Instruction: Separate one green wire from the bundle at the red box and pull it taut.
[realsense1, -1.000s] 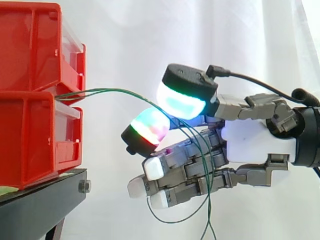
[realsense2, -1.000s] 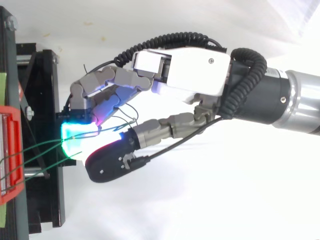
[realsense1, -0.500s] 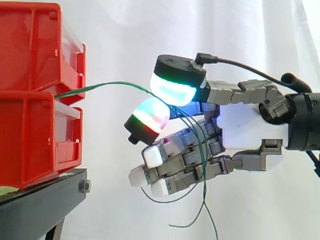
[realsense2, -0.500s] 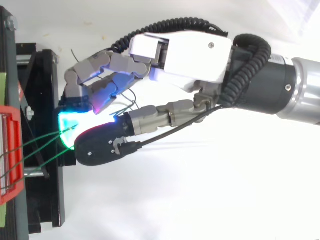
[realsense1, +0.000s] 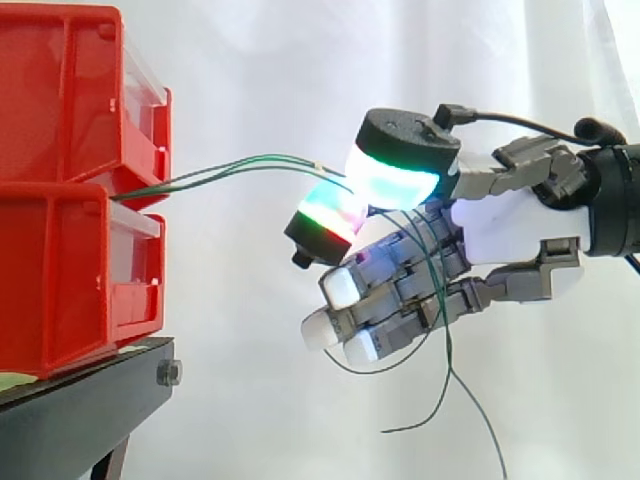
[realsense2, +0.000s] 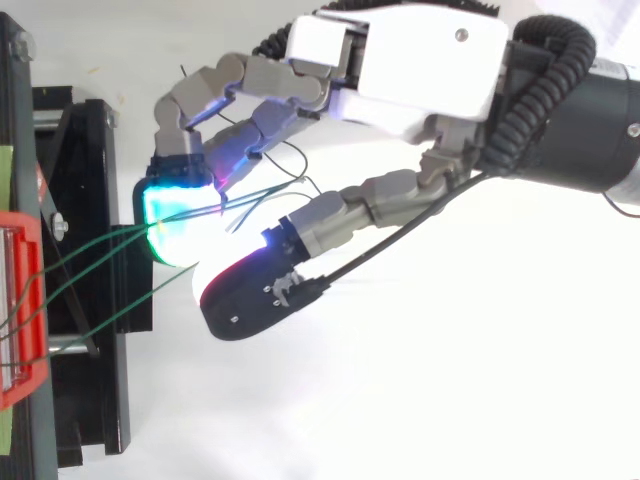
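Side view: robot hand (realsense1: 500, 235) pinches thin green wires (realsense1: 190, 176) between two glowing pads; the strands reach stacked red plastic bins (realsense1: 70, 250), and the other fingers curl.

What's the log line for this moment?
hand: shut on green wires, pinched between pads | wires: at least two from red bins into pinch, bowed, not taut | tails: dangling below hand

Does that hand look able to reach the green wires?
Likely yes: the hand seems to pinch the green wires between its glowing pads, and open space leads to the red box.
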